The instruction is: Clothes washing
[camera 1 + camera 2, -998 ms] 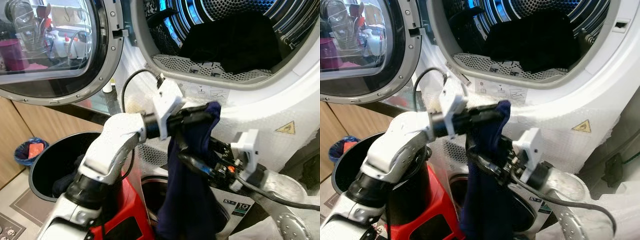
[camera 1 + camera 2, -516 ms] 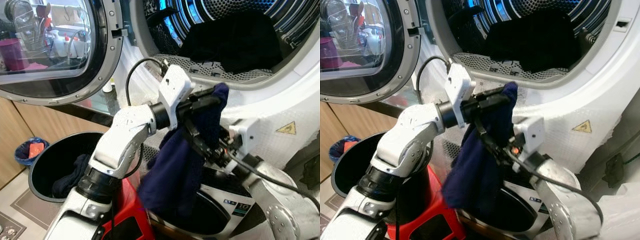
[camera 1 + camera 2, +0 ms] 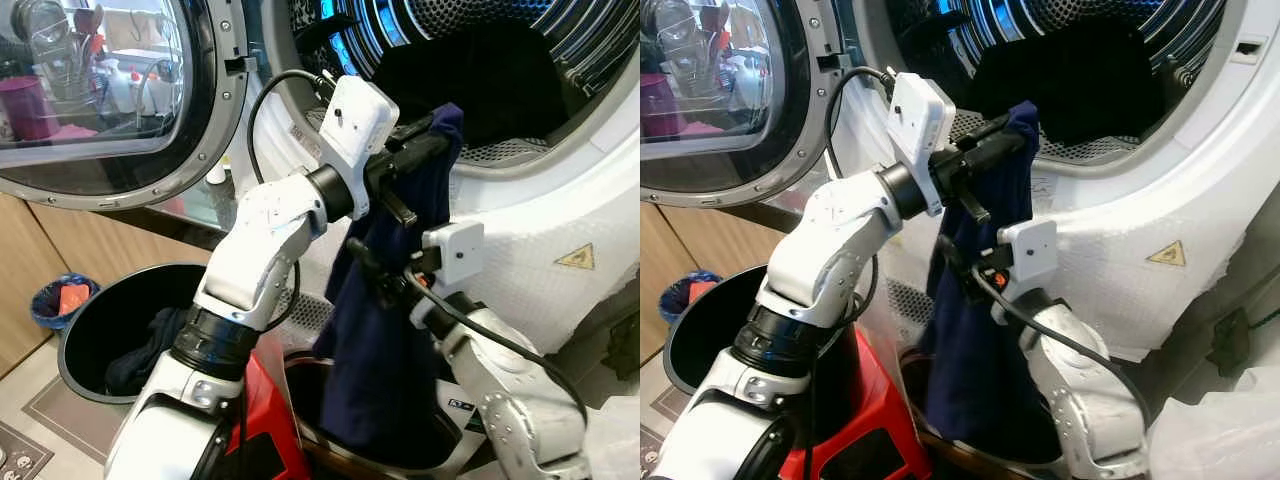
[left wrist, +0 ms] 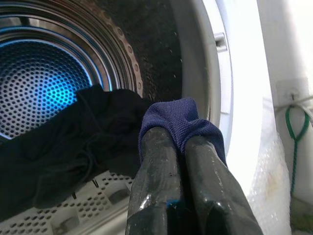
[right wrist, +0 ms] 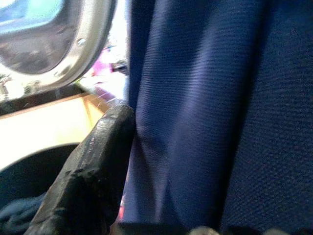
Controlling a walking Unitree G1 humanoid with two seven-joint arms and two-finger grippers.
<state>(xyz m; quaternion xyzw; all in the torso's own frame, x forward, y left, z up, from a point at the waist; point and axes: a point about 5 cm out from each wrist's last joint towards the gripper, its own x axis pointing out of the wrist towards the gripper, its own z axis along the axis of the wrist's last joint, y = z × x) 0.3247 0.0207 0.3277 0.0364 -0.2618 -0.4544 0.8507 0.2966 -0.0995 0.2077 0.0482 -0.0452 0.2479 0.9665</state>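
A navy blue cloth [image 3: 385, 340] hangs from my left gripper [image 3: 432, 138], which is shut on its top edge just in front of the machine's drum rim [image 3: 560, 160]. In the left wrist view the left gripper [image 4: 177, 139] pinches the fold of cloth, facing the drum. Dark clothes [image 3: 500, 70] lie inside the drum. My right gripper [image 3: 365, 262] sits lower, at the hanging cloth's middle. In the right wrist view one finger [image 5: 93, 166] stands well apart beside the cloth [image 5: 210, 112], so it is open.
The round glass door [image 3: 100, 90] stands open to the left. A black basket [image 3: 75, 345] holding dark clothes sits on the floor at lower left, with a small blue bin [image 3: 45, 305] beside it. A red object [image 3: 268, 420] is below my left arm.
My left gripper has risen with the cloth to the drum rim. My right gripper has moved left at the same height by the hanging cloth, which now hangs straighter.
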